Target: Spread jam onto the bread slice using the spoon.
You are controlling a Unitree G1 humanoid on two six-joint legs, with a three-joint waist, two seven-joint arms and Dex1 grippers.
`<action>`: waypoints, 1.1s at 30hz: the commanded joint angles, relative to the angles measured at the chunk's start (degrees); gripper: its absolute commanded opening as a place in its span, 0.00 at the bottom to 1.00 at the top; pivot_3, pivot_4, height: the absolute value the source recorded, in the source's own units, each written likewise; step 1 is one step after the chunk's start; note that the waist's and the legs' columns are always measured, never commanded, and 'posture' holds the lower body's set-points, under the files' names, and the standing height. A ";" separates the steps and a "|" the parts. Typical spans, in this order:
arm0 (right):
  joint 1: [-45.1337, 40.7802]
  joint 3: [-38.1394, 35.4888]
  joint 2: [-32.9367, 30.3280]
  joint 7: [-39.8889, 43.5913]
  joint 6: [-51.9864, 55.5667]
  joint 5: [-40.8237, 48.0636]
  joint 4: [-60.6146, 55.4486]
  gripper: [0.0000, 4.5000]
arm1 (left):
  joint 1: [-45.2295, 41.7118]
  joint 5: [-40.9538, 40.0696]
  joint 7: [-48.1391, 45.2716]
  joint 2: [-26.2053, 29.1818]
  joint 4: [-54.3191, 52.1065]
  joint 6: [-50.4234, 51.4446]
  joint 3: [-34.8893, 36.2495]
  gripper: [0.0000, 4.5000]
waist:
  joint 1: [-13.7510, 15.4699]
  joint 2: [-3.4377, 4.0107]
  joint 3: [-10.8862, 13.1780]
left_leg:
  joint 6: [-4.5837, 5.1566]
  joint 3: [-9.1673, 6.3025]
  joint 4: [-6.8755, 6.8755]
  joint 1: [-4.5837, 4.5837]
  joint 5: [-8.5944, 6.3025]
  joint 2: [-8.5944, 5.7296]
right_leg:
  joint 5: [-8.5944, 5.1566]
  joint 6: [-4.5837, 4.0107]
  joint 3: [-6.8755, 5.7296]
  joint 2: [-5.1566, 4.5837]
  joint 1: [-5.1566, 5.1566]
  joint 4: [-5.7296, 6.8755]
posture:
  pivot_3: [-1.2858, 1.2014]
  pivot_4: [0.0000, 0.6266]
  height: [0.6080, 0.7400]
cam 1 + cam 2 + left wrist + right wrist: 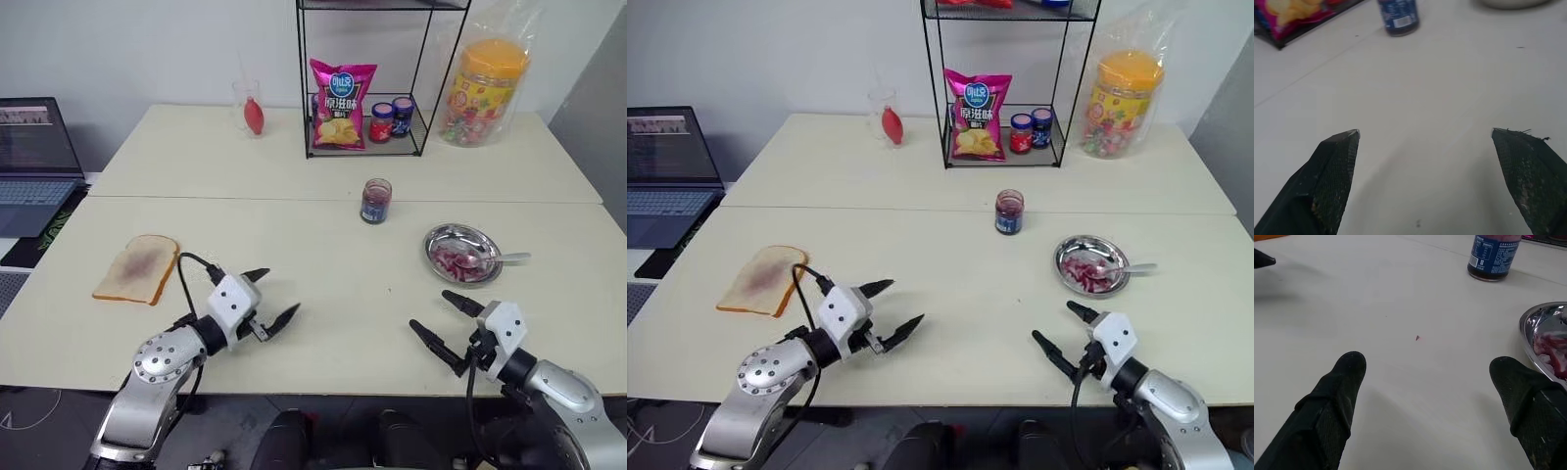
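The spoon [498, 259] lies w/ its bowl in the round steel dish [440, 242] and its thin handle sticking out over the rim toward the table's right edge. The jam [457, 260] sits in that dish – lumpy, glossy red-purple clumps, only a few spoonfuls. The bread slice [138, 268] lies flat near the table's left edge, well apart from the dish: soft white crumb, tan crust, rounded top, a dull purplish smear at centre.

Risks, as I judge them: the spoon handle is thin, smooth metal lying low on the rim – a wide hand could slip off it, or tip the light shallow dish and spill jam. The carry across to the bread is long, so sticky lumps may drop on the table [333, 294]. The bread is soft and unanchored; pressing w/ the spoon could tear it or push it toward the left edge – the other hand may need to steady it.

Right hand [444, 317] hovers near the front edge just short of the dish, black fingers spread wide, nothing between them. Left hand [273, 298] is also near the front edge, beside the bread but not touching, fingers spread & empty.

A small dark jar [375, 201] w/ blue label stands mid-table. At the far edge: a wire rack [364, 78] w/ a crinkly pink chip bag, a clear glass [248, 106] & a plastic candy tub [483, 92].
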 commanded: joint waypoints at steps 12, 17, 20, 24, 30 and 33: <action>-17.19 6.87 -2.29 5.09 13.40 7.99 -7.91 1.00 | -8.85 -11.93 19.72 -1.16 14.32 11.71 32.61 1.00 | -0.22 -0.16 0.07 | 0.00 -0.04 0.07 -0.03 0.01 -0.04 | 0.05 0.05 -0.04 0.01 -0.02 0.10 | 0.52 0.24 1.00; -28.14 11.46 -3.04 6.79 22.90 11.03 -7.31 1.00 | -11.35 -13.98 22.26 1.84 21.95 13.91 38.81 1.00 | -1.19 -0.50 0.08 | 0.00 -0.06 0.07 0.18 0.01 0.04 | 0.01 -0.01 -0.08 0.03 -0.03 0.44 | 0.52 0.24 1.00; -31.61 12.13 -3.63 7.62 25.92 12.28 -7.19 1.00 | -12.02 -15.06 22.03 3.27 24.93 14.92 40.26 1.00 | -0.16 -0.63 0.03 | -0.02 -0.13 0.08 0.11 0.01 -0.10 | -0.01 0.02 -0.12 -0.09 -0.03 0.41 | 0.52 0.24 1.00; -36.70 15.15 -7.43 14.08 28.55 13.28 -7.21 1.00 | -12.52 -16.77 20.02 7.98 34.85 18.21 42.72 1.00 | -0.17 -0.74 0.01 | -0.02 -0.11 0.12 -0.01 0.01 -0.13 | 0.00 0.02 -0.10 -0.13 -0.13 0.36 | 0.52 0.24 1.00; -37.30 15.90 -8.88 16.10 27.11 12.35 -6.56 1.00 | -13.83 -18.10 15.71 10.87 38.98 22.97 39.16 1.00 | -0.15 -0.88 -0.07 | -0.02 -0.13 0.04 -0.07 0.00 -0.09 | -0.03 -0.05 -0.14 -0.15 -0.23 0.37 | 0.52 0.24 1.00; -37.35 15.90 -8.68 16.03 27.01 12.17 -6.58 1.00 | -15.40 -18.99 14.15 11.13 38.56 25.40 37.24 1.00 | -0.02 -0.92 -0.09 | -0.03 -0.13 0.09 -0.15 0.01 -0.09 | 0.13 -0.28 -0.13 -0.18 -0.30 0.38 | 0.52 0.24 1.00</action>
